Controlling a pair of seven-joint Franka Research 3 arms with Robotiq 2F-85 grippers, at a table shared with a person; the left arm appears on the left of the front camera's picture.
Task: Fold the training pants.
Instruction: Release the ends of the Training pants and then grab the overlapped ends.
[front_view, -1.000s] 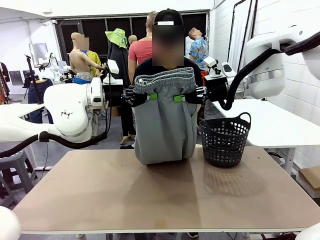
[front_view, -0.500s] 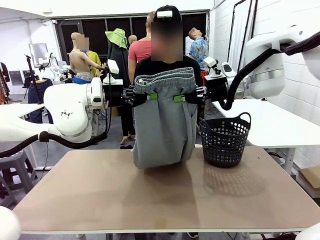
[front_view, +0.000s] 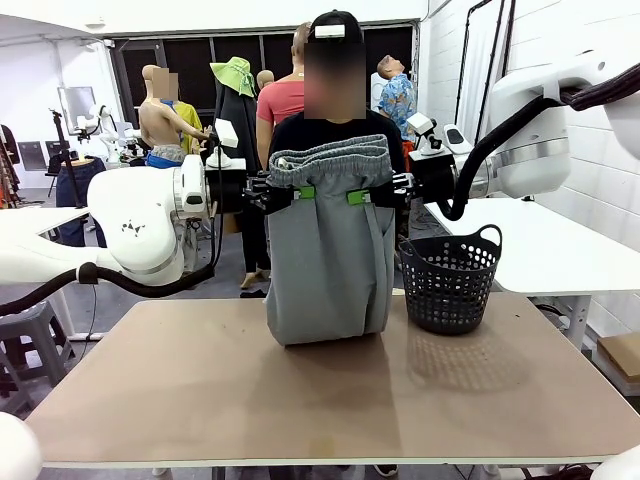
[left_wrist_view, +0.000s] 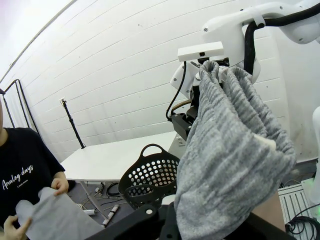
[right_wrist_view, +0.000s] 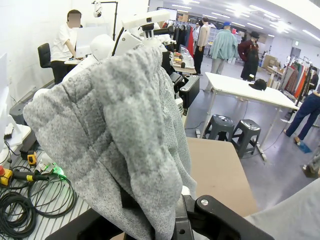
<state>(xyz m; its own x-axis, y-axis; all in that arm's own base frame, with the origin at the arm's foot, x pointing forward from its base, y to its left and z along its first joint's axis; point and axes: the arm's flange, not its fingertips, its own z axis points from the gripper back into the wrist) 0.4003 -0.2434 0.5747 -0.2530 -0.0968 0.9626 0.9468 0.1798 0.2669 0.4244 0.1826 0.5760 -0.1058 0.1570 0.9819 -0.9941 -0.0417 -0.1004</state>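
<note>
The light grey training pants hang doubled over above the far middle of the table, their lower fold resting on the tabletop. My left gripper is shut on the left side of the gathered waistband, and my right gripper is shut on the right side. In the left wrist view the pants drape over my fingers and hide them. The right wrist view has the bunched grey cloth covering its fingers too. A person's hands hold more grey cloth at the lower left of the left wrist view.
A black mesh basket stands on the brown table just right of the hanging pants. The person stands right behind the pants at the far edge. A white table lies at the right.
The lower fold of the pants has sunk lower and now sits on the tabletop. Both grippers keep their place at the waistband.
</note>
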